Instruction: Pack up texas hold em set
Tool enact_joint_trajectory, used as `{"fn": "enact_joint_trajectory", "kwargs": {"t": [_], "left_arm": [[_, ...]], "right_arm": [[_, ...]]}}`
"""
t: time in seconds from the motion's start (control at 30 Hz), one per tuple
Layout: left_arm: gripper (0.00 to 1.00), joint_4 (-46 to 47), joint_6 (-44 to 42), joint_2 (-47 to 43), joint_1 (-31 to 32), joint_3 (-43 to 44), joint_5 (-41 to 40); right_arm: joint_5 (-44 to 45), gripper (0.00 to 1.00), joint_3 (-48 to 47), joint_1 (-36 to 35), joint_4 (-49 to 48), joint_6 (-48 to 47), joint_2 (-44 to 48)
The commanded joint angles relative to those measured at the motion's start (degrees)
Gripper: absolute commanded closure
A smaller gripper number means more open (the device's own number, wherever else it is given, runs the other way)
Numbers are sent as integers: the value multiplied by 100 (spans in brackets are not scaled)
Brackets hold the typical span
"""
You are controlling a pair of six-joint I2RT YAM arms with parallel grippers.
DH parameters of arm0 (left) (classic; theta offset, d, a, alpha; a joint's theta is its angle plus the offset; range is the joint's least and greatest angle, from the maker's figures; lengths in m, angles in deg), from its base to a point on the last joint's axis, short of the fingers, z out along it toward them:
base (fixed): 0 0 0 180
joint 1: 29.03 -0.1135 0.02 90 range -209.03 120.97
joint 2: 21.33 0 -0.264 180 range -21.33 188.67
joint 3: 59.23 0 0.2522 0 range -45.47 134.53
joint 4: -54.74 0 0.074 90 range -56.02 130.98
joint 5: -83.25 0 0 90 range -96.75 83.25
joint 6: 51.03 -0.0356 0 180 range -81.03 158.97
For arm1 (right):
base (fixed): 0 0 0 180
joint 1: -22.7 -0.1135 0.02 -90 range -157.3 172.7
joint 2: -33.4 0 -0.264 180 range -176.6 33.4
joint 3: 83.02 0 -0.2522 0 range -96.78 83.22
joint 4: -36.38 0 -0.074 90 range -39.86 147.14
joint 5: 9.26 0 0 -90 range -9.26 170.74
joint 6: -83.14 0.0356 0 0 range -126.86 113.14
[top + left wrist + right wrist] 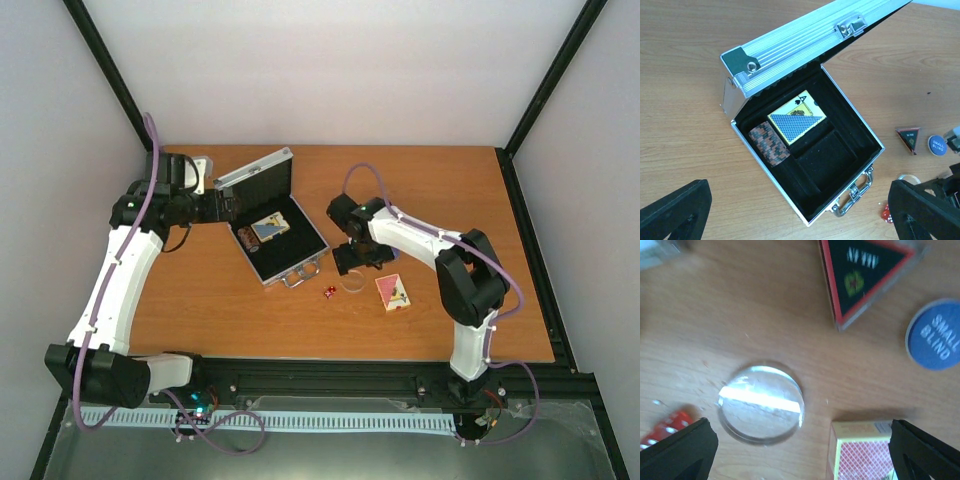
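The silver case (300,262) lies open left of the table's centre, with its ribbed lid (805,42) raised. Its black lining holds a blue-yellow card pack (796,121) and a dark chip stack (769,145). On the wood to its right lie red dice (328,292), a clear disc (761,402) and a red card pack (865,456). My right gripper (800,450) hangs open low over the disc and the red pack, holding nothing. My left gripper (800,205) is open above the case, at its lid side, and empty.
A triangular black-and-red token (865,275) and a blue "small blind" chip (935,335) lie on the wood just beyond the disc. The case handle (856,192) points toward the dice. Black frame posts stand at the table's back corners.
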Motion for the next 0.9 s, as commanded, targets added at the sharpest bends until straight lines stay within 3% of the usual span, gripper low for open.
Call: {"fn": "enact_joint_trajectory", "kwargs": {"t": [0.0,0.23,0.87], "left_arm": [[0,-63,-32,67,9,282,134],[0,-55,-74,122,9,321,131],[0,-30,-28,171,16,282,119]], "right_arm": [[28,3,366,18,157,249,355],[404,0,246,27,346,-42,506],[-175,1,-14,-320,261,-116,-35]]}}
